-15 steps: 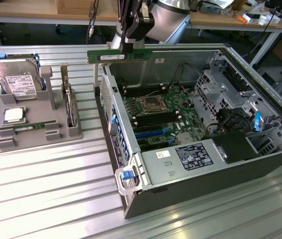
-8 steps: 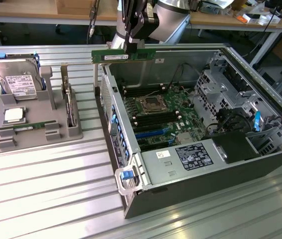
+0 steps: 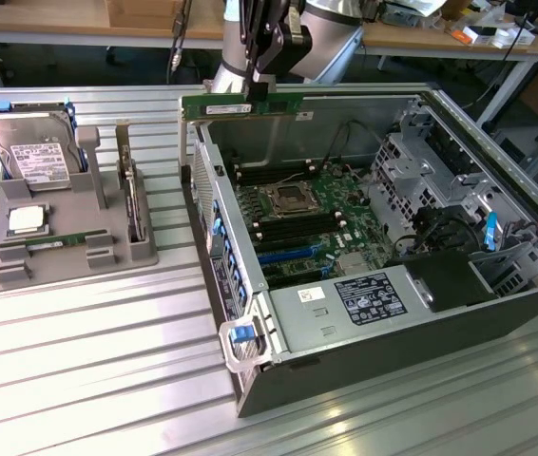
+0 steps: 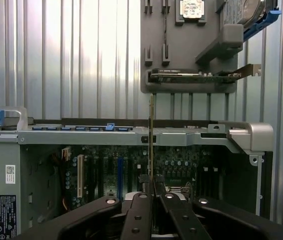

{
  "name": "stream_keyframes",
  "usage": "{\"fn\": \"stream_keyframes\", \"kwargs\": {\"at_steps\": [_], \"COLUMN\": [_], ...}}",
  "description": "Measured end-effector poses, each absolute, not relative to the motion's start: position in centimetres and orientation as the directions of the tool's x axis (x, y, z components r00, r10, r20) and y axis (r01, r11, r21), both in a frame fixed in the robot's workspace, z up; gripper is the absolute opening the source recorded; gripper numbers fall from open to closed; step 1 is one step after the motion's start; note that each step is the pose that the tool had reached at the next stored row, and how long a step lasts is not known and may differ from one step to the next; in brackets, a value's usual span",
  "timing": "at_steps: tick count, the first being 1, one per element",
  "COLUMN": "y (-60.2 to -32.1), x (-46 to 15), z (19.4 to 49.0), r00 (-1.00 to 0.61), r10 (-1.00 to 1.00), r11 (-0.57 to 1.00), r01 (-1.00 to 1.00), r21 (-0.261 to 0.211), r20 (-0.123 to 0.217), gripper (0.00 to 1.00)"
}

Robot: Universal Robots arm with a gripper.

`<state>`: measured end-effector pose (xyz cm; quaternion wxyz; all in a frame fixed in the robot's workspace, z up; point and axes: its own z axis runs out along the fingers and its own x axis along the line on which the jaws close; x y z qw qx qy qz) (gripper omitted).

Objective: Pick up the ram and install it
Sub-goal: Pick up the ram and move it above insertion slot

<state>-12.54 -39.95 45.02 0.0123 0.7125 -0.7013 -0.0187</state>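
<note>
The gripper is clamped on the ram, pinching the stick's top edge right of its middle. The ram hangs level in the upper centre of the exterior view, over the far edge of the open computer case and above the motherboard. A gray tray lies at the exterior view's left.

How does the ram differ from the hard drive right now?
The ram is a thin green stick; the hard drive is a broad silver block in blue rails. The ram is clamped in the gripper above the open computer case; the hard drive rests in the grey tray on the exterior view's left. Both carry a white label.
</note>
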Motion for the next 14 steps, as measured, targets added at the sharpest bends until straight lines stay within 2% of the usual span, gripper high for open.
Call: {"fn": "stream_keyframes", "kwargs": {"at_steps": [14], "y": [-39.9], "x": [-11.2], "z": [45.0], "r00": [0.016], "r10": [-1.0], "r11": [-0.016], "r01": [-0.999], "r21": [0.044], "r20": [-0.008], "gripper": [0.12]}}
